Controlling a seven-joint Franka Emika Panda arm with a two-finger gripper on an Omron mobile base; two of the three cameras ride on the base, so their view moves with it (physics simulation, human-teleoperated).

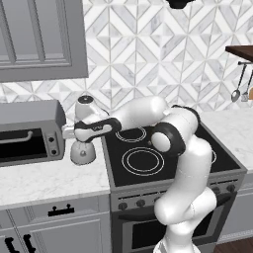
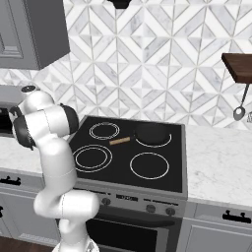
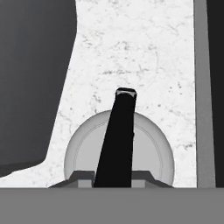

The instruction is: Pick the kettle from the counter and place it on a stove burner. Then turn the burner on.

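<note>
- A white robot arm reaches left across the black cooktop (image 1: 168, 170), its gripper (image 1: 74, 134) poised directly above the kettle (image 1: 82, 153) on the white marble counter (image 1: 44, 180).
- The silver-grey kettle stands upright near the counter's right edge, just beside the cooktop's left rim and close to the front corner of a grey toaster oven (image 1: 29, 131) that occupies the counter's back left.
- Seen from the hand camera, the kettle (image 3: 148, 148) appears as a round dome at the lower edge, its thin black handle (image 3: 117, 140) running across the middle of it; the counter (image 3: 135, 57) spreads pale and veined beyond, with the dark bulk of the toaster oven (image 3: 35, 83) on one side and the cooktop's grey rim (image 3: 200, 92) on the other.
- The finger tips (image 3: 78, 177) flank the handle at its base, but whether they press on it or stand apart from it cannot be told.
- The large double-ring burner (image 1: 143, 161) at the cooktop's front left lies bare, just to the right of the kettle.
- From the right-hand camera, the same burner (image 2: 92, 158) is visible beside the arm; a dark pan (image 2: 151, 133) with a wooden handle sits on the back right zone.
- Knobs (image 2: 150, 208) line the stove front below the glass.
</note>
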